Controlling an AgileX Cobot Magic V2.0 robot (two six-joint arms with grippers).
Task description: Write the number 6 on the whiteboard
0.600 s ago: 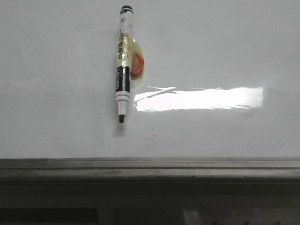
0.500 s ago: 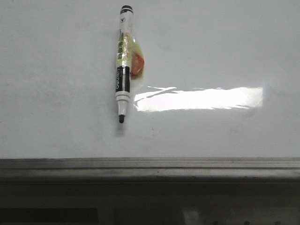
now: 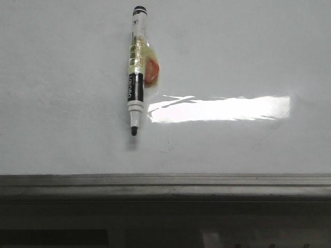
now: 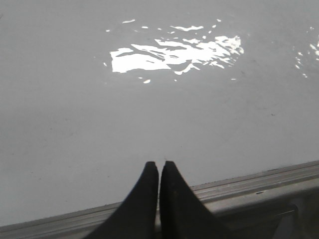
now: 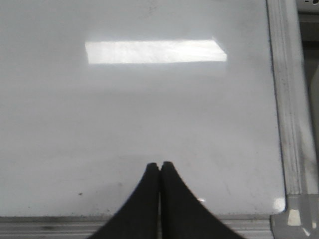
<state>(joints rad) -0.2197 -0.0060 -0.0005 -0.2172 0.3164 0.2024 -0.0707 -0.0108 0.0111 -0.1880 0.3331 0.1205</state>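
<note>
Whiteboard (image 3: 232,62), large, glossy and white-grey with a bright glare band and a grey metal strip along its lower edge, fills the front view and carries no digit yet; the number 6 is nowhere on it. A white-and-black marker pen (image 3: 136,72) with a yellow label and an orange blob taped to its side lies at about eleven o'clock on the board, uncapped tip pointing to six o'clock. The left pincer (image 4: 159,172) and the right pincer (image 5: 159,172) are both closed and empty, held back out of the front view. Judging by this, the task stands at its start: next, one pincer must open, reach the marker and grip its barrel. No containers are in view.
</note>
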